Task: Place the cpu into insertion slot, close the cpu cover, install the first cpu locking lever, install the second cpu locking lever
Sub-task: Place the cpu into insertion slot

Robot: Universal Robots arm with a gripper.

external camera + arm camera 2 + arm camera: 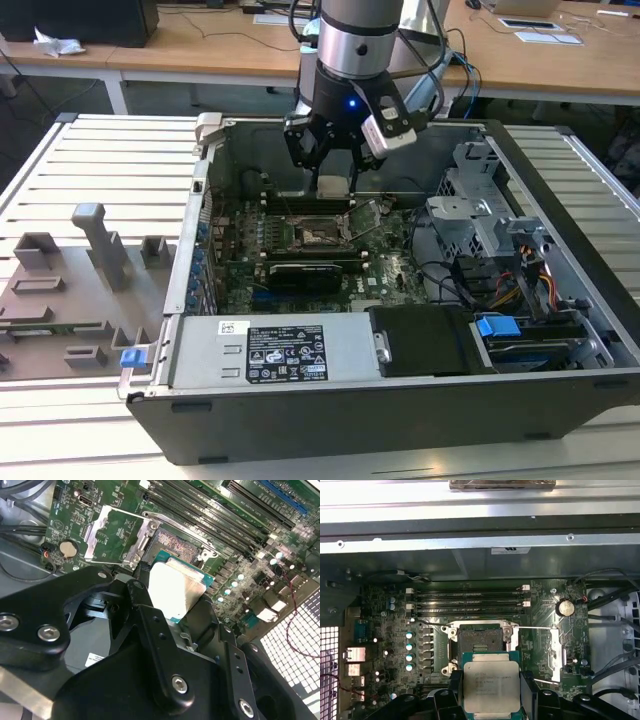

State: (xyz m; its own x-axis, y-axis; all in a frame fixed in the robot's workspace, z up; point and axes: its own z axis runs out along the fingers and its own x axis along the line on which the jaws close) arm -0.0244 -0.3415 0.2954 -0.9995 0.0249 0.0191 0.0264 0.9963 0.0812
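Gripper (334, 178) points down, holding cpu (491, 687) above socket (480, 641).

A pale slatted metal surface (110, 150) spreads over the left and lower right of the exterior view. At the left it carries a grey moulded tray (70, 290) with upright holders. Light wooden desks (200, 45) on white legs run along the top of the frame. White papers (548, 38) lie at the upper right, and a crumpled white scrap (55, 43) sits beside a dark box (90, 20) at the upper left.

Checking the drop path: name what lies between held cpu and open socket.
Nothing. In the first wrist view no object comes between cpu and socket; cpu cover lies flipped aside.
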